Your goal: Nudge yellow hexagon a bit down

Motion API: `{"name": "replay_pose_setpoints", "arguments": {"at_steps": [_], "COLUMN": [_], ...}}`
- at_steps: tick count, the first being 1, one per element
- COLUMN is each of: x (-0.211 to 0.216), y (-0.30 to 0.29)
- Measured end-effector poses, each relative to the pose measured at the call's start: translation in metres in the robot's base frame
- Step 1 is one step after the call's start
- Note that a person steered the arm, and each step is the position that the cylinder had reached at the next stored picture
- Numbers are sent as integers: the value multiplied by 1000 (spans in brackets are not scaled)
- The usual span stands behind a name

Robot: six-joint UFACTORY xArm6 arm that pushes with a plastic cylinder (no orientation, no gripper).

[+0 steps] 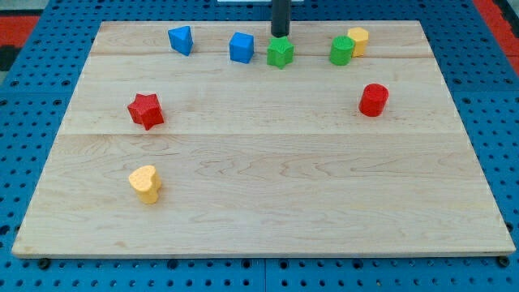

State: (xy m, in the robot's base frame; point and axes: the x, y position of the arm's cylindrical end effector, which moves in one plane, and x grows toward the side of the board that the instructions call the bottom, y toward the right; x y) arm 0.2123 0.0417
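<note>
Yellow hexagon [358, 39] sits at the far right of the wooden board [268, 211], close to the far edge. It touches the green block [341, 50] on its left-near side; that block is a cylinder.

Our tip [280, 35] is well left of the hexagon, with that green block between them. The tip is at the far edge of the board, just behind the green star [280, 53], touching it or nearly so; we can't tell which. The rod runs straight up out of the top of the view. No pincer on this arm, just the rod, so nothing to open or close, and it grips nothing.

Further out: blue cube [241, 47] just left of the green star, with a small gap. Blue triangle-ish block [181, 39] further left along the same far row, well apart from the cube.

Red cylinder [374, 100] is nearer to us than the hexagon, slightly to its right, apart from everything else.

Left half: red star [146, 110] mid-depth near the left edge. Yellow heart [145, 183] nearer still, almost directly below the red star in the view.

The board lies on a blue pegboard surface [495, 97].
</note>
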Motion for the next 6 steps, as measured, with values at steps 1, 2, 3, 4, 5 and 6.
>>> {"name": "replay_pose_setpoints", "arguments": {"at_steps": [1,2,3,4,5,6], "x": [-1,-2,0,6,5,5], "y": [23,30,30,35,54,100]}}
